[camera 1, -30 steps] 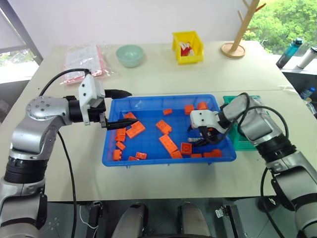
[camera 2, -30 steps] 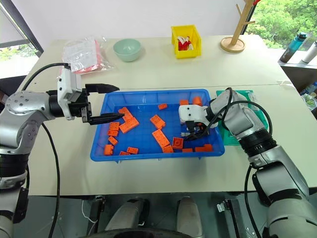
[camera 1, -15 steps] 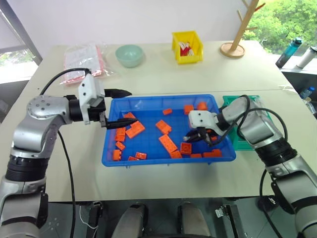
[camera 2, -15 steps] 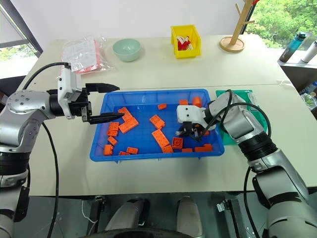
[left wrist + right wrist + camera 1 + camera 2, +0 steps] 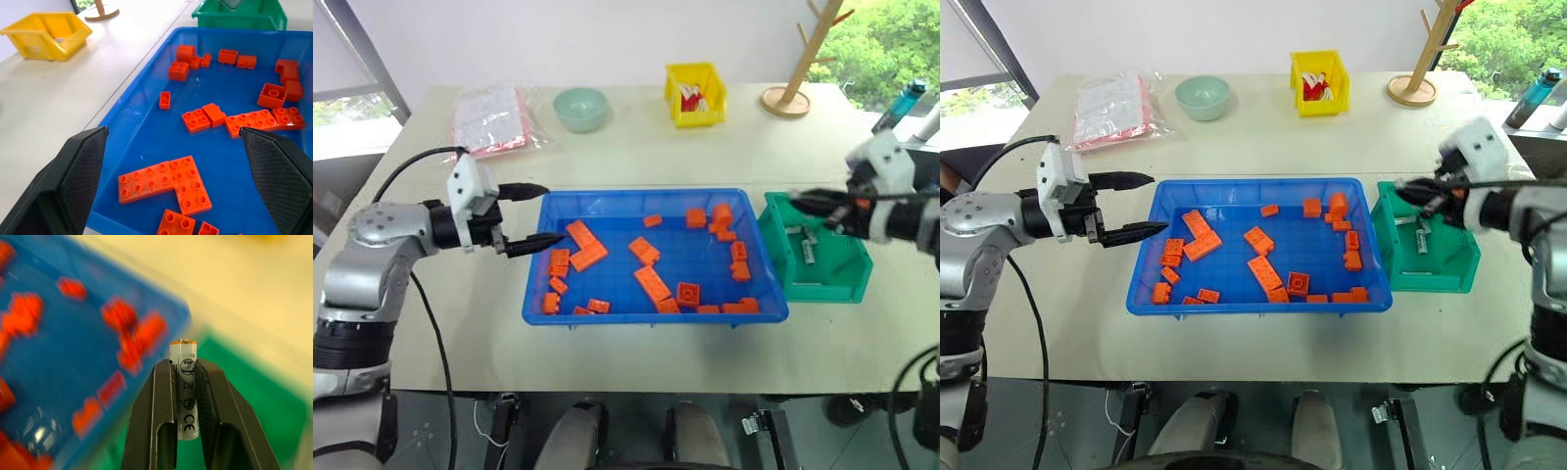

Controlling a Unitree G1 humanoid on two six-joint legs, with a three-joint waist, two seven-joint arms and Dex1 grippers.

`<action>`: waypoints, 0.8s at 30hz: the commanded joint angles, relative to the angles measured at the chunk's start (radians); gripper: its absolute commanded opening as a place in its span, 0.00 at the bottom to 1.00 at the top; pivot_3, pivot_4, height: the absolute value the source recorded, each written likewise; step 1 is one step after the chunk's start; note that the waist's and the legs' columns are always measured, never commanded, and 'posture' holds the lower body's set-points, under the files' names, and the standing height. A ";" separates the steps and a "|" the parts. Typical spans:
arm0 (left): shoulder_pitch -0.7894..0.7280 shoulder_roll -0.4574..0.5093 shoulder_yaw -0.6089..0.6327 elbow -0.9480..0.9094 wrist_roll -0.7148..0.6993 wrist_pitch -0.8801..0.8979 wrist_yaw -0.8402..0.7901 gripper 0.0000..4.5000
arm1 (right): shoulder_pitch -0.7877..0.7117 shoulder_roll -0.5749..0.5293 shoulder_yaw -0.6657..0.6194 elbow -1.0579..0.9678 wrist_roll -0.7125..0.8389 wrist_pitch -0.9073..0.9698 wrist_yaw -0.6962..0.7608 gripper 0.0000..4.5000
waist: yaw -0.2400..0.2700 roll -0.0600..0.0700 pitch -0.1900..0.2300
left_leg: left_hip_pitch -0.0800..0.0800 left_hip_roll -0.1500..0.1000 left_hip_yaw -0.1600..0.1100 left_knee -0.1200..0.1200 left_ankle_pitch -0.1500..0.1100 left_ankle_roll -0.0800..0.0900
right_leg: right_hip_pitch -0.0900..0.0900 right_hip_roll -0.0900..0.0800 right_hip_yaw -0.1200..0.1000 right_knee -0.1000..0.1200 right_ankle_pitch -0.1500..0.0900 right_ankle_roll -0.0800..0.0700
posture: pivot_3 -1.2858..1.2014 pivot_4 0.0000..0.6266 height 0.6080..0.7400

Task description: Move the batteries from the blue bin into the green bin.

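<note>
battery [image 5: 184, 387] — silver-grey, upright, printed symbols, orange-rimmed cap

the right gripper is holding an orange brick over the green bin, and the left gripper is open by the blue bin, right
Not quite: the right gripper is shut on a battery, not an orange brick, as the right wrist view shows. It is over the green bin, and the left gripper is open by the blue bin.
</note>
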 commanded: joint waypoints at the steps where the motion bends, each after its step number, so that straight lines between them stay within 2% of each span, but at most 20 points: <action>1: -0.020 0.010 0.032 0.002 -0.008 -0.008 0.007 1.00 | 0.052 -0.031 -0.067 -0.042 0.018 -0.038 -0.049 0.01 | -0.004 0.000 0.000 | 0.000 0.001 0.001 0.000 0.000 0.000 | 0.000 0.000 0.000 0.000 0.000 0.000 | 0.52 0.24 0.84; 2: -0.026 0.009 0.031 0.007 -0.007 -0.007 0.010 1.00 | 0.065 -0.030 -0.075 -0.038 0.024 -0.040 -0.060 0.01 | -0.004 0.000 0.000 | 0.000 0.001 0.001 0.000 0.000 0.000 | 0.000 0.001 0.000 0.000 0.000 0.000 | 0.52 0.24 0.84; 5: -0.044 0.006 0.027 0.016 -0.008 -0.002 0.015 1.00 | 0.084 -0.019 -0.096 -0.038 0.059 -0.016 -0.087 0.34 | -0.004 0.001 0.000 | 0.000 0.002 0.002 0.000 0.000 0.000 | 0.000 0.001 0.000 0.000 0.000 0.000 | 0.52 0.24 0.84; 8: -0.053 0.005 0.024 0.018 -0.010 0.003 0.018 1.00 | 0.128 -0.036 -0.085 -0.039 0.054 -0.072 -0.104 0.67 | -0.001 0.000 0.000 | 0.001 0.001 0.001 0.000 0.000 0.000 | 0.000 0.001 0.000 0.000 0.000 0.000 | 0.52 0.24 0.84; 9: -0.054 0.005 0.024 0.019 -0.011 0.003 0.018 1.00 | 0.139 -0.040 -0.086 -0.035 0.056 -0.093 -0.104 0.80 | 0.001 0.000 0.000 | 0.001 0.001 0.001 0.000 0.000 0.000 | 0.000 0.001 0.000 0.000 0.000 0.000 | 0.52 0.24 0.84; 10: -0.056 0.005 0.025 0.020 -0.011 0.004 0.020 1.00 | 0.149 -0.041 -0.091 -0.032 0.063 -0.114 -0.099 0.89 | 0.002 0.000 0.000 | 0.001 0.001 0.001 0.000 0.000 0.000 | 0.001 0.000 0.000 0.000 0.000 0.000 | 0.52 0.24 0.84; 14: -0.050 0.013 0.041 0.012 -0.026 0.024 0.027 1.00 | 0.237 -0.038 -0.154 -0.020 0.142 -0.279 0.024 0.89 | 0.002 0.000 0.000 | 0.001 0.001 0.001 0.000 0.000 0.000 | 0.001 0.001 0.000 0.000 0.000 0.000 | 0.52 0.24 0.84; 17: -0.025 0.046 0.079 -0.007 -0.057 0.062 0.011 1.00 | 0.294 -0.076 -0.202 -0.009 0.209 -0.372 0.152 0.89 | 0.001 0.000 0.000 | 0.001 0.001 0.001 0.000 0.000 0.000 | 0.002 0.001 0.000 -0.001 0.000 0.000 | 0.52 0.24 0.84; 21: 0.024 0.123 0.142 -0.023 -0.096 0.111 -0.027 1.00 | 0.258 -0.171 -0.246 0.078 0.292 -0.379 0.252 0.89 | -0.008 0.002 0.001 | 0.002 0.002 0.002 0.000 0.000 0.000 | 0.001 0.001 0.000 -0.001 0.000 0.000 | 0.52 0.24 0.84; 24: 0.054 0.170 0.166 -0.027 -0.087 0.101 -0.046 1.00 | 0.305 -0.226 -0.260 0.140 0.300 -0.417 0.335 0.89 | -0.005 0.002 0.001 | 0.003 0.003 0.002 -0.001 0.000 0.000 | 0.002 0.002 -0.001 -0.001 0.000 0.000 | 0.52 0.24 0.84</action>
